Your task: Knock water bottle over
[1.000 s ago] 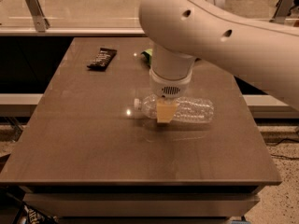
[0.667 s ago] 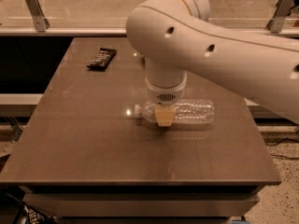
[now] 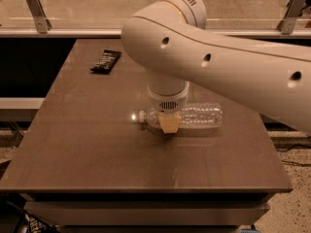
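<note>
Water bottle point(image 3: 200, 115) — on side, hand point(image 3: 169, 124) over it

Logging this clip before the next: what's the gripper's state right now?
Gripper: state cannot be told; it is down at the neck end of the water bottle, which lies on its side on the table.

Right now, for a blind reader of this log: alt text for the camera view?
A small clear ribbed plastic bottle lies on its side on a brown table, the robot's pincer down at its neck. A dark flat packet lies back left.
</note>
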Robot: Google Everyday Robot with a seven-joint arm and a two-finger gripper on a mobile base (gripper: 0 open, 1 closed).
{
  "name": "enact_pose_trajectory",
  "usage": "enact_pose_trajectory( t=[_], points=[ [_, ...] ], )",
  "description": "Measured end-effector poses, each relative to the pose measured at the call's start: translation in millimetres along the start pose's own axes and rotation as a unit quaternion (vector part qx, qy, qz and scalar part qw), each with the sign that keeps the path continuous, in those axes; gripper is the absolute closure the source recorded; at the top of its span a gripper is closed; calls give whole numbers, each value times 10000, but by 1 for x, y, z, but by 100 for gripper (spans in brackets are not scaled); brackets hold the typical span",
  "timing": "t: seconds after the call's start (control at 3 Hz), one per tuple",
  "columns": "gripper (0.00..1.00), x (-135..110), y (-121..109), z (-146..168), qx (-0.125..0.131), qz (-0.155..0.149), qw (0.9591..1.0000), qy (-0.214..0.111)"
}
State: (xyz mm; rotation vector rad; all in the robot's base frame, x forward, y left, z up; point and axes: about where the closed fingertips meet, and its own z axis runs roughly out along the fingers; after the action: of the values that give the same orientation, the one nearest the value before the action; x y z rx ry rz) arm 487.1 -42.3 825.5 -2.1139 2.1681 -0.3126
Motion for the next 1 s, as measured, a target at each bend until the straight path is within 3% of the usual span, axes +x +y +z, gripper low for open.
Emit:
enact_pose_trajectory(
  t=[0.33,1.0],
  points=[
    [61,0,0,-1,19,4,10000,-2],
    [15,1,0,-4,55,10,10000,-5]
  ],
)
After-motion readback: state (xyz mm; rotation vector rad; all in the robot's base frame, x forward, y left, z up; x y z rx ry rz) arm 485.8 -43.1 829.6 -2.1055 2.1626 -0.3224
